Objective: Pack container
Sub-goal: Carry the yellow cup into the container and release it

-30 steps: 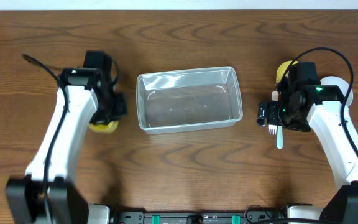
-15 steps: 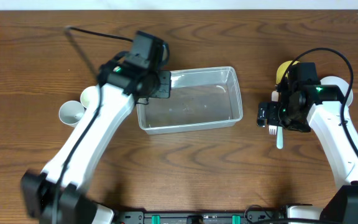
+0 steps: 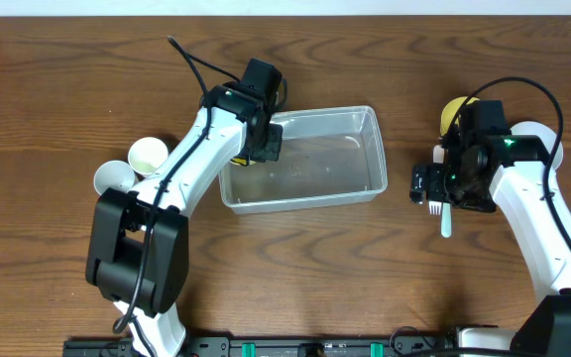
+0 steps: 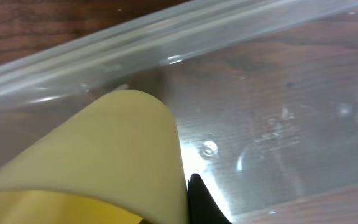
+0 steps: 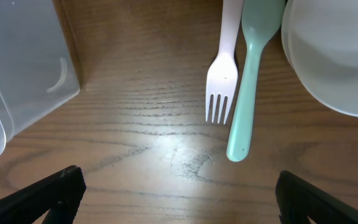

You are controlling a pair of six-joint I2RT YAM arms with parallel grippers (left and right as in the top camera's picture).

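Your left gripper (image 3: 264, 144) pinches a pale yellow round cup (image 4: 104, 162) over the left end of the clear plastic rectangular container (image 3: 335, 164) on the desk (image 3: 67, 79). Lower it softly, then let go. Your right gripper (image 5: 179, 193) is spread, empty.

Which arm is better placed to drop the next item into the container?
Left. The left gripper holds a yellow item over the container's left end; the right gripper hangs open and empty above the fork, outside the container.
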